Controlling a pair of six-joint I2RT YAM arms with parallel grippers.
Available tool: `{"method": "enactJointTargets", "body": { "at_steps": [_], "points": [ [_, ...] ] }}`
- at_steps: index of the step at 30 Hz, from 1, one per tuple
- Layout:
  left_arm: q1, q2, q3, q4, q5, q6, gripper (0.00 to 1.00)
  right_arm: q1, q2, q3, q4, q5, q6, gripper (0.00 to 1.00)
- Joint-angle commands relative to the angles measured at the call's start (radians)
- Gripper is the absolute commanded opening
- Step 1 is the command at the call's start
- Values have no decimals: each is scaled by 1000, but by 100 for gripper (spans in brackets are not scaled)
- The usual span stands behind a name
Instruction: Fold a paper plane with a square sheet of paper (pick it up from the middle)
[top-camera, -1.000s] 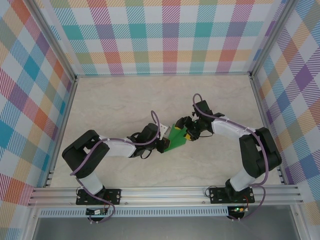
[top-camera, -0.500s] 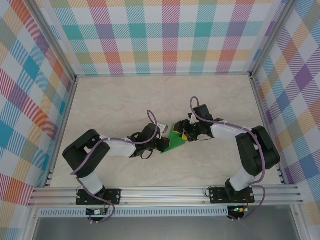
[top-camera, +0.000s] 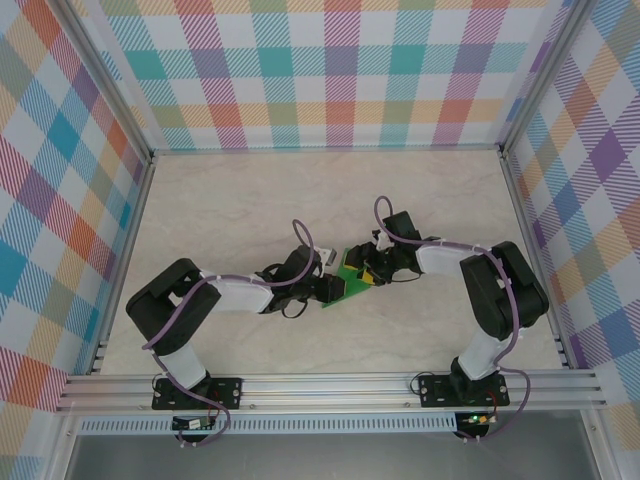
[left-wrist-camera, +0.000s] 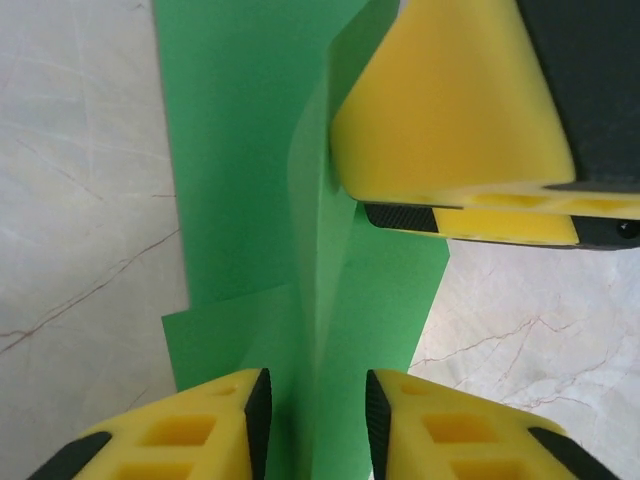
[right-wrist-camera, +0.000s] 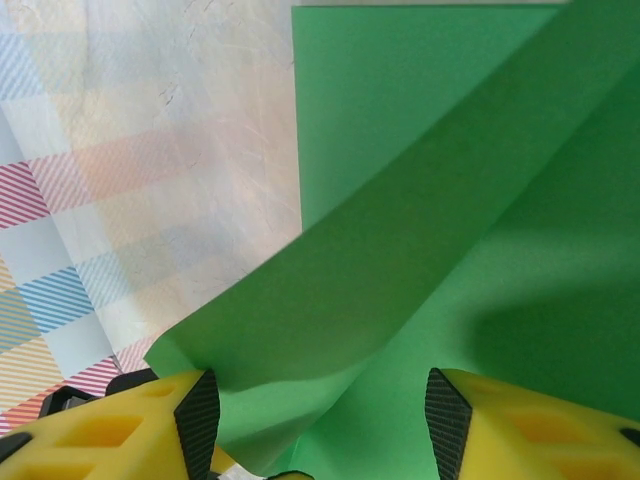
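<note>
the green paper lies half folded on the bench, left fingers and right fingers both open around its raised flaps, so the loose fold might spring flat.

Both your arms lie low and bent inward, wrists pointing at each other. Your left claw has its jaws a narrow gap apart; your right claw, just beside it, stands wider apart.

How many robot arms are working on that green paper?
2: the left arm reaching in from the left, the right arm from the right, meeting at the green paper.
</note>
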Motion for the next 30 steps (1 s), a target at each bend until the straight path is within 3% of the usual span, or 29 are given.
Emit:
{"method": "enactJointTargets", "body": {
  "at_steps": [1, 4, 11, 21, 30],
  "points": [
    [9, -58, 21, -77, -10, -31, 39, -5, 15, 21, 0, -14, -28, 59],
    [10, -100, 37, -166, -34, -42, 46, -5, 16, 24, -6, -14, -32, 59],
    [8, -133, 15, -205, -28, -112, 47, -5, 16, 30, -21, -10, -35, 60],
    [-10, -111, 32, -245, -45, -139, 29, -5, 20, 31, -24, -8, -30, 60],
    [-18, -66, 47, -210, -29, -140, 28, -5, 20, 26, -20, -12, -29, 60]
  ]
}}
